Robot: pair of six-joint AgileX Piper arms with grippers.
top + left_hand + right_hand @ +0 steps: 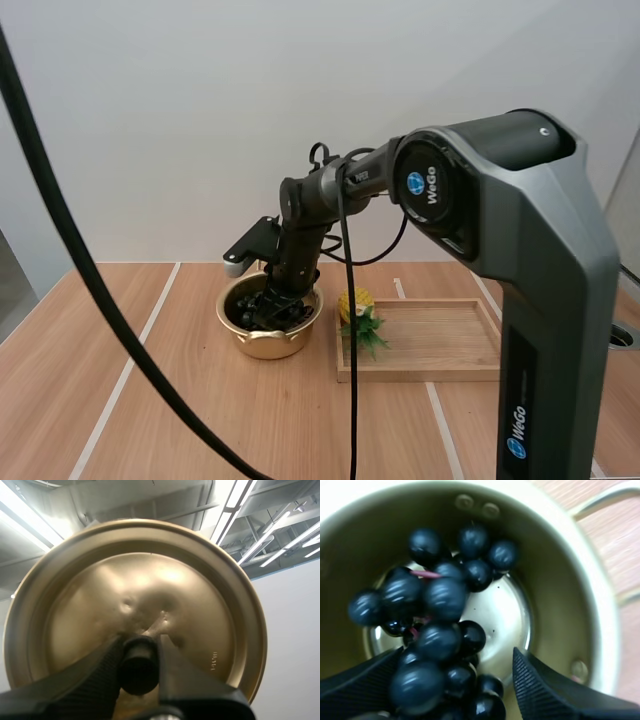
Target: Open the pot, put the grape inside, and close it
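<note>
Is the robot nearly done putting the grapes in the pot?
Nearly. The lid is off, held in the left gripper. The grapes are inside the pot, the open right gripper around them. Left: draw that arm out and put the lid back.

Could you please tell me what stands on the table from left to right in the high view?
pot → small pineapple → wooden tray

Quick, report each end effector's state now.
Left end effector: shut on the knob of the lid.
Right end effector: open, over the grapes in the pot.
</note>
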